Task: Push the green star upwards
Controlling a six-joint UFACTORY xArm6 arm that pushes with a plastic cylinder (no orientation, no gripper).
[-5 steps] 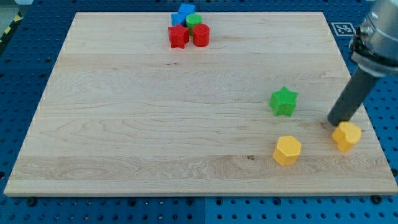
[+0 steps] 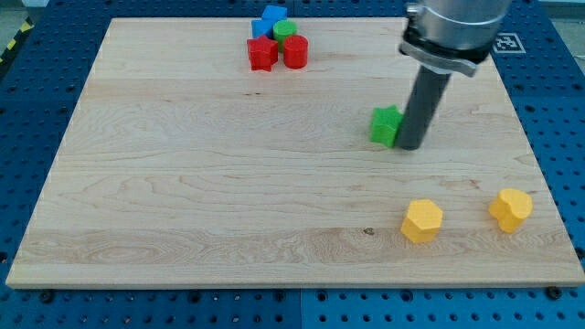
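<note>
The green star (image 2: 385, 125) lies on the wooden board (image 2: 183, 183), right of centre. My tip (image 2: 409, 146) touches the star's right side, just below and to the right of it. The dark rod rises from there toward the view's top and hides part of the star's right edge.
A cluster at the view's top holds a red star (image 2: 261, 54), a red cylinder (image 2: 295, 52), a blue block (image 2: 271, 17) and a small green block (image 2: 285, 30). Two yellow blocks sit at the lower right: one (image 2: 422, 220) and another (image 2: 510, 209).
My tip has moved left and up from beside the right yellow block to the green star. The green star has shifted up and to the left.
</note>
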